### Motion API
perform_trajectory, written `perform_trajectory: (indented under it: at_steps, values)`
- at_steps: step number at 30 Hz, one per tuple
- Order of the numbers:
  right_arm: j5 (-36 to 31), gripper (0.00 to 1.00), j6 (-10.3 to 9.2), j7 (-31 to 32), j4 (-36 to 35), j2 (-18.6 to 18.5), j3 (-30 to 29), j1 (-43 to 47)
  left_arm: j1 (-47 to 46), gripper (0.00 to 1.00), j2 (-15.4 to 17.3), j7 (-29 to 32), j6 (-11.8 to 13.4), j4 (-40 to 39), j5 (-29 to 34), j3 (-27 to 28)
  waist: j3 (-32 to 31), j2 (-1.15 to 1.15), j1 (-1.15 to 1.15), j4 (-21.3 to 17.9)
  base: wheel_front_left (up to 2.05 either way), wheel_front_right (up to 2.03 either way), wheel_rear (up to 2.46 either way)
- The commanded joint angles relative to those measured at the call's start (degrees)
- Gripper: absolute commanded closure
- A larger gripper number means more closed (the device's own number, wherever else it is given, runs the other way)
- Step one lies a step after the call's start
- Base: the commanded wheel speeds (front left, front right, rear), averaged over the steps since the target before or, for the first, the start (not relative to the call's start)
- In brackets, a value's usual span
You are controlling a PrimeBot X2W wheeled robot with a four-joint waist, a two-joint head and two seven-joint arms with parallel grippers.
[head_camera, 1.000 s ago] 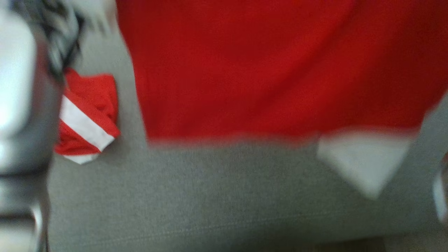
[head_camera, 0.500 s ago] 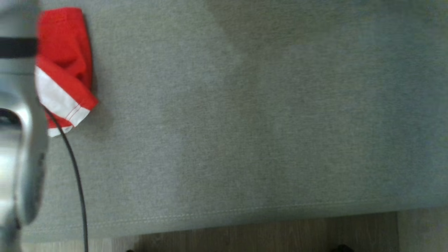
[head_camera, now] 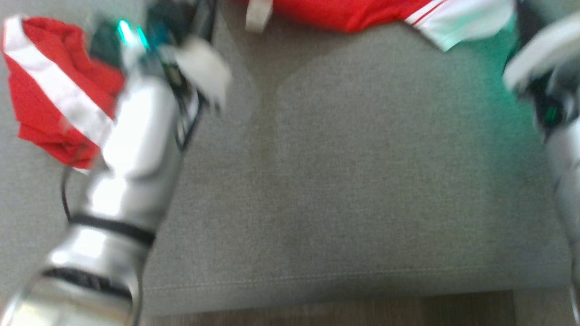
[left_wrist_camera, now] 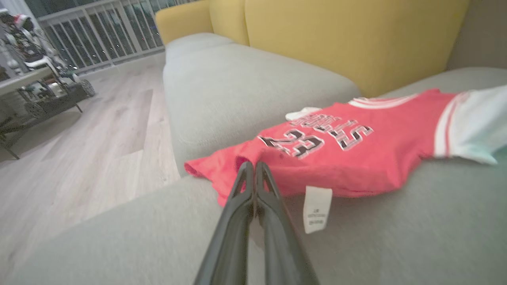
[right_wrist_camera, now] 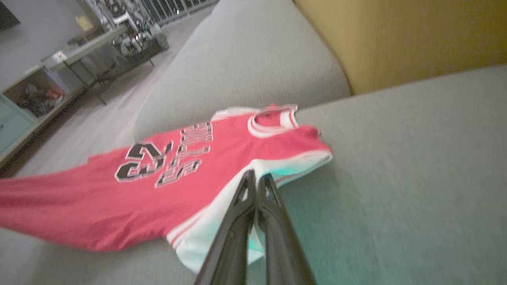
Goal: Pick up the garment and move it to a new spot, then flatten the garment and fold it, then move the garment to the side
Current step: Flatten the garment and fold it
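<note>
The garment [left_wrist_camera: 348, 154] is a red jersey with white trim and black lettering. It lies spread on the grey sofa seat [head_camera: 344, 190], and the head view catches its near edge [head_camera: 353, 16] at the top. My left gripper [left_wrist_camera: 253, 165] is shut, its tips on the jersey's puckered hem beside a white label [left_wrist_camera: 317, 208]. My right gripper [right_wrist_camera: 256, 176] is shut on the jersey's white sleeve. Both pale forearms, the left [head_camera: 136, 136] and the right [head_camera: 562, 149], reach up the head view, blurred.
A second red and white cloth [head_camera: 50, 99] lies crumpled on the seat to the left, behind my left forearm. Yellow back cushions [left_wrist_camera: 336, 35] rise behind the seat. The seat's front edge [head_camera: 317, 280] and wooden floor [head_camera: 317, 312] run along the bottom.
A second ago the garment hung wide and close before the head camera; now it lies on the seat at the top. The head view has shifted and both arms have come in.
</note>
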Motion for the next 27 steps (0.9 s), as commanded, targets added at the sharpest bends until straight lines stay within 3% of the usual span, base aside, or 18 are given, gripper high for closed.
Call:
perform_trajectory:
  at_steps: [1, 5, 10, 21, 27]
  values:
    - [1.00, 1.00, -0.01, 1.17, -2.87, -0.95, 1.86, 1.57, 0.86, 1.00, 2.09, -0.67, -0.37, -2.31, 0.58, 0.47, -2.69, 0.00, 0.00, 0.23, 0.00, 0.00, 0.00]
    - [2.24, 1.00, -0.01, 4.69, -4.62, -3.38, 6.35, 10.17, 9.24, 1.00, 2.64, -0.68, -0.83, -2.27, 1.59, -1.99, -6.13, 0.00, 0.00, 0.50, 0.00, 0.00, 0.00]
    - [3.43, 1.00, -0.01, 7.08, -5.20, -6.14, 7.98, 16.41, 15.76, 1.00, 3.33, -0.68, -0.56, -1.66, 3.10, -4.77, -10.13, 0.00, 0.00, 0.81, 0.00, 0.00, 0.00]
    - [2.81, 1.00, -0.01, 14.19, -3.74, -10.36, 9.44, 19.95, 22.78, 1.00, 5.80, -0.68, 1.29, -3.97, 2.96, -5.33, -15.84, 0.00, 0.00, 0.94, 0.00, 0.00, 0.00]
    - [5.48, 1.00, -0.01, 24.44, -4.79, -11.62, 12.00, 22.55, 25.98, 1.00, 6.86, -0.69, 1.25, -3.95, 3.07, -6.29, -18.57, 0.00, 0.00, 0.91, 0.00, 0.00, 0.00]
